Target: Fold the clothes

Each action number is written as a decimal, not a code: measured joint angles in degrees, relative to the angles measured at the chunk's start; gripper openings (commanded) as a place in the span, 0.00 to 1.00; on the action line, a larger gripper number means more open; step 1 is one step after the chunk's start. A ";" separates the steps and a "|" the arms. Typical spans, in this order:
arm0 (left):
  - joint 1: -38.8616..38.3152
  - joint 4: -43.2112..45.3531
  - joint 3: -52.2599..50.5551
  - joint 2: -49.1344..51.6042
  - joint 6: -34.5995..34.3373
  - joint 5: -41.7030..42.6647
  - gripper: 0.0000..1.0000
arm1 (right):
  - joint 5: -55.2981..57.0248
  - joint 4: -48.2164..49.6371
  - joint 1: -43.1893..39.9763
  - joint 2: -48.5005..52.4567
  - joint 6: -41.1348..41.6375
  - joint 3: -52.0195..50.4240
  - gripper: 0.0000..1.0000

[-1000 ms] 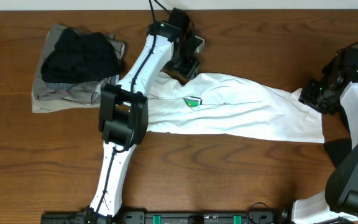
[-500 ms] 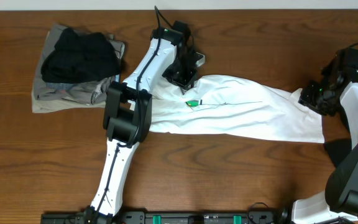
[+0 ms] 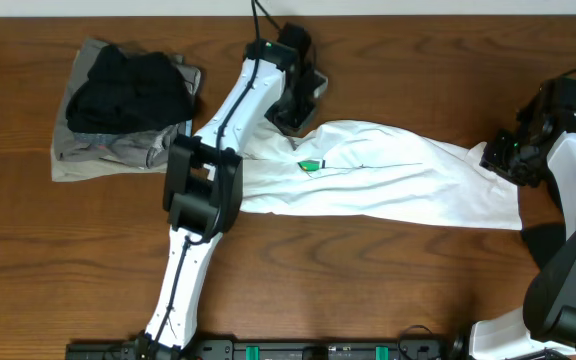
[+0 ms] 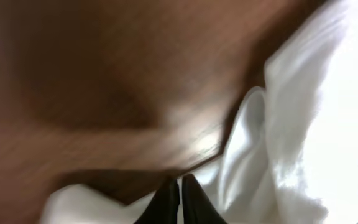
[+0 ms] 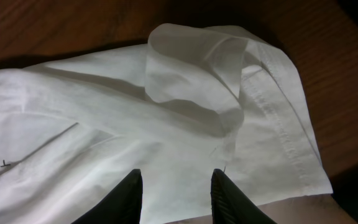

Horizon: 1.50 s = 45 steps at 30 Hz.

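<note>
A white T-shirt (image 3: 388,175) lies stretched left to right across the table, its small green print (image 3: 310,164) facing up. My left gripper (image 3: 294,113) is at the shirt's upper left edge. In the left wrist view its fingertips (image 4: 180,186) are pressed together with a sliver of the white cloth (image 4: 328,93) between them. My right gripper (image 3: 496,157) is at the shirt's right end. In the right wrist view it (image 5: 178,186) stands open just above the fabric (image 5: 104,112), below a folded-over flap (image 5: 191,68).
A black garment (image 3: 128,88) lies on a grey-khaki one (image 3: 98,152) at the back left. The brown wooden table (image 3: 368,290) shows bare wood in front of the shirt. The left arm reaches from the front edge up across the shirt's left end.
The left gripper has closed at the shirt's upper left edge and shifted slightly to the left. The right gripper has stayed put.
</note>
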 measured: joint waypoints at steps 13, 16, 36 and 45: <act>0.28 -2.16 -0.72 -4.24 -1.62 -0.57 0.49 | 0.00 0.00 0.00 0.00 0.00 0.00 0.34; 0.31 -2.32 -3.04 -4.09 -1.77 -0.04 0.50 | 0.02 -0.04 0.00 0.00 0.00 0.00 0.34; 0.39 -6.97 -9.38 -3.23 -2.56 4.37 0.06 | 0.02 -0.09 0.00 0.00 0.00 0.00 0.34; 2.32 -5.25 1.25 -2.84 -2.58 3.13 0.06 | 0.00 -0.09 0.00 0.00 0.00 0.00 0.34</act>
